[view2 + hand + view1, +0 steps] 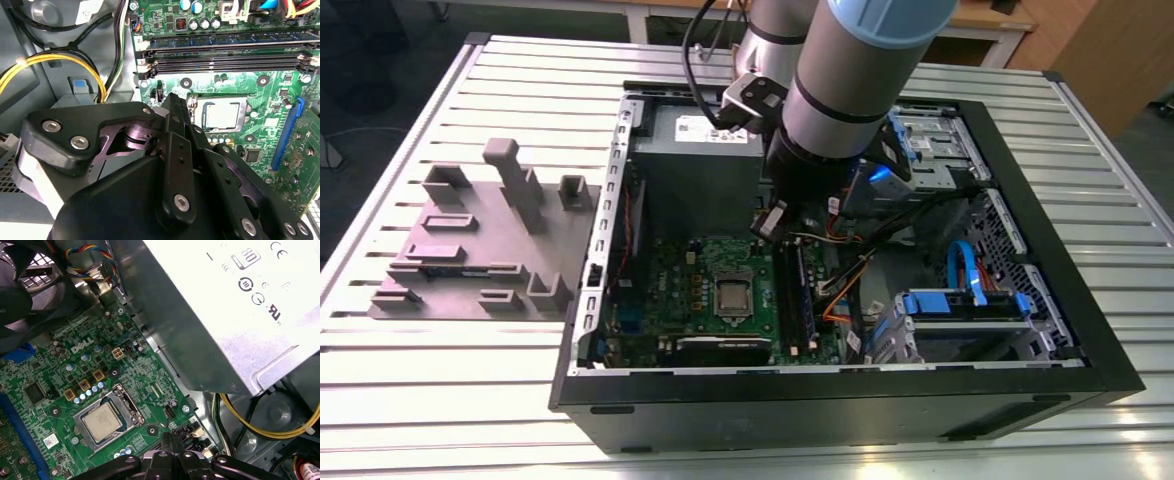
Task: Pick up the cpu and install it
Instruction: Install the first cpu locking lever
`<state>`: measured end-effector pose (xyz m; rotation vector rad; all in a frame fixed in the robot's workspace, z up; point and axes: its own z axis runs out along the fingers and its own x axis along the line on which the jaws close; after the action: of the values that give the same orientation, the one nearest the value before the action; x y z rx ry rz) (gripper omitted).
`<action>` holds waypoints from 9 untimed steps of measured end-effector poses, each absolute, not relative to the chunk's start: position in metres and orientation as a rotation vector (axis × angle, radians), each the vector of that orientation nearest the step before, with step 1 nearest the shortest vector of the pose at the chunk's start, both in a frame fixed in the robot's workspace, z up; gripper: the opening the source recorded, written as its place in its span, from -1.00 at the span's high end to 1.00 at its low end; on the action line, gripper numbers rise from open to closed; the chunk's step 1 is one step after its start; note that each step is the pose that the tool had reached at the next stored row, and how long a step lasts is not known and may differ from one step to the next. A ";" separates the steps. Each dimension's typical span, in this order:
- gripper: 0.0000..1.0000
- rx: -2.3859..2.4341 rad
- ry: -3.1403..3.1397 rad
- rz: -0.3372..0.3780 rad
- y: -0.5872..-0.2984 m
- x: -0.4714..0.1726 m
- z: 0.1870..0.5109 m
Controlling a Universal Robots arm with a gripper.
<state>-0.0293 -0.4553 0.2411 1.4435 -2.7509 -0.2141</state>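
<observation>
The cpu (pixel 732 293) (pixel 221 115) (pixel 102 421) lies flat in the metal socket frame (pixel 131 407) on the green motherboard (pixel 687 265) inside the open computer case (pixel 854 390). Its dull silver top faces up. My gripper (pixel 770 225) (pixel 175 100) (pixel 172 436) hangs above the board beside the socket, toward the power supply side. It is apart from the chip. Its black fingers are pressed together and nothing is between them.
A big grey power supply box (pixel 225 305) (pixel 700 140) stands close beside the gripper. Memory slots (pixel 225 55) run past the socket, a black fan (pixel 20 285) sits beyond it, and yellow cables (pixel 50 62) loop nearby. A grey fixture block (pixel 480 240) rests on the table at the exterior view's left.
</observation>
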 end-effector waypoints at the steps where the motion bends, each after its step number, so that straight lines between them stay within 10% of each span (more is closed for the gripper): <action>1: 0.80 1.443 -2.751 -0.214 -0.455 -0.029 0.241; 9: 0.80 1.443 -2.751 -0.214 -0.453 -0.029 0.241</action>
<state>-0.0290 -0.4532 0.2409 1.4433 -2.7510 -0.2141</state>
